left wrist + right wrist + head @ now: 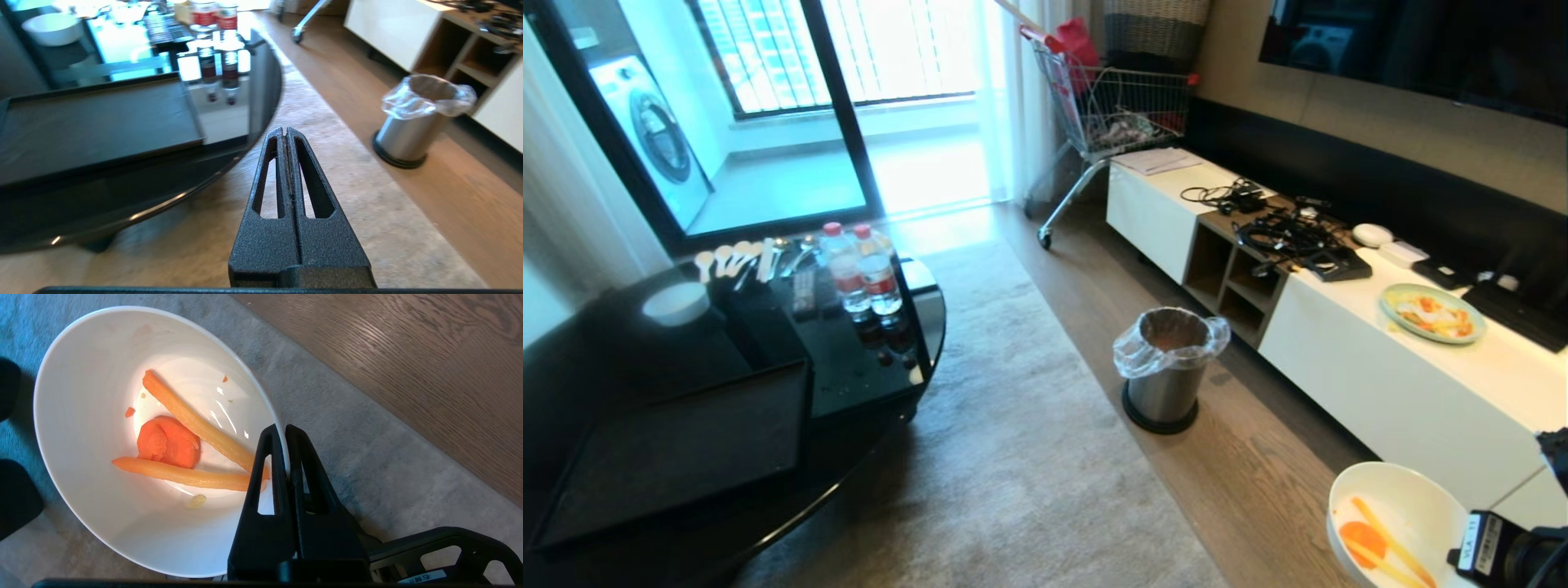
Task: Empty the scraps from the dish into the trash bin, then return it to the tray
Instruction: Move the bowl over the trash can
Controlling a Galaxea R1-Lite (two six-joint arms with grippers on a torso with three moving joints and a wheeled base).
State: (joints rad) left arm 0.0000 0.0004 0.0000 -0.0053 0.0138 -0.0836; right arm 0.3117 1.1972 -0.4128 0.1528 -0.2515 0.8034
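The dish [1413,502], a white deep bowl, hangs above the floor at the lower right of the head view. My right gripper [284,430] is shut on its rim, one finger inside and one outside. The scraps [167,443], an orange carrot slice and two long pale-orange sticks, lie in the dish [94,396]. The trash bin [1168,367], steel with a clear liner bag, stands on the wood floor ahead and to the left of the dish. The black tray [686,449] lies bare on the dark table at the left. My left gripper [284,131] is shut on nothing, above the carpet beside the table edge.
On the dark glass table [882,359] stand a smaller white bowl [676,302], two water bottles [862,269] and spoons. A white cabinet [1380,392] along the right wall carries a pale-green plate [1432,313] with food and cables. A shopping cart [1111,114] stands beyond.
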